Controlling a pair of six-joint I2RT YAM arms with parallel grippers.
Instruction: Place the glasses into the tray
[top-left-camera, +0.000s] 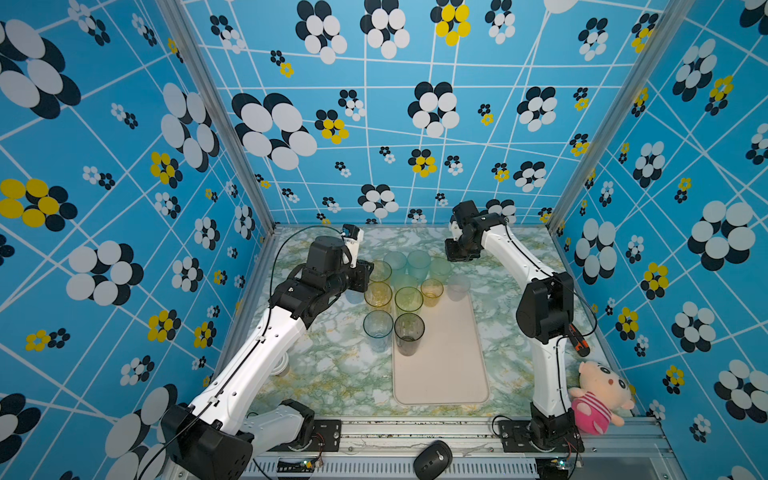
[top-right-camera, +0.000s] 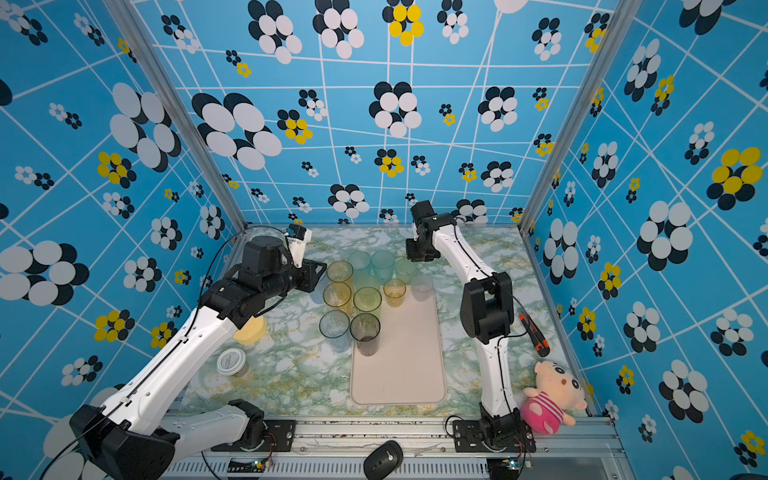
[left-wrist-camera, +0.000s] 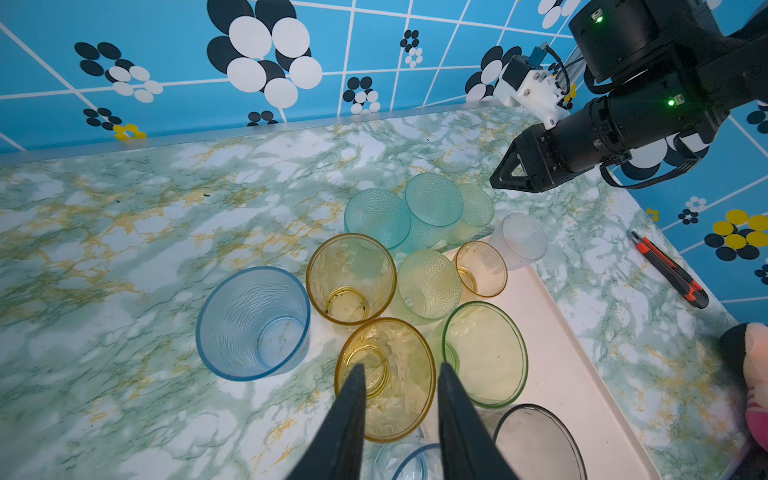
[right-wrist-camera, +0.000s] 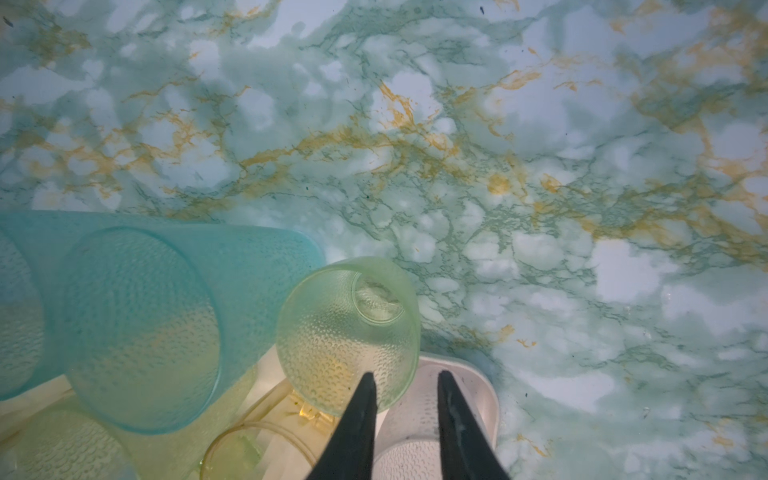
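- An opaque yellow round disc (top-right-camera: 249, 330) and a small white-lidded jar (top-right-camera: 231, 361) show beside the left arm in a top view; neither wrist view takes them in.
- The left wrist view shows the blue ribbed translucent tumbler (left-wrist-camera: 253, 322) plainly, while the left arm largely hides it in both top views.
- The left tool (left-wrist-camera: 399, 368) has its jaws parted and empty. It is poised over an amber-yellow translucent tumbler (left-wrist-camera: 386, 378) on the green-and-gold marbled desk (top-left-camera: 332, 374).
- The glasses (top-left-camera: 408, 299) stand clustered around the far end of the pale cream-pink rectangular tray (top-left-camera: 449, 374), with a smoky grey tumbler (top-left-camera: 409, 338) inside its left rim.
- The right tool (right-wrist-camera: 407, 376), jaws likewise apart and empty, hangs near a pale green dimpled tumbler (right-wrist-camera: 345, 328) and a clear frosted tumbler (right-wrist-camera: 409, 453).
- An orange-and-black utility knife (top-left-camera: 577, 338) lies well right of the tray.
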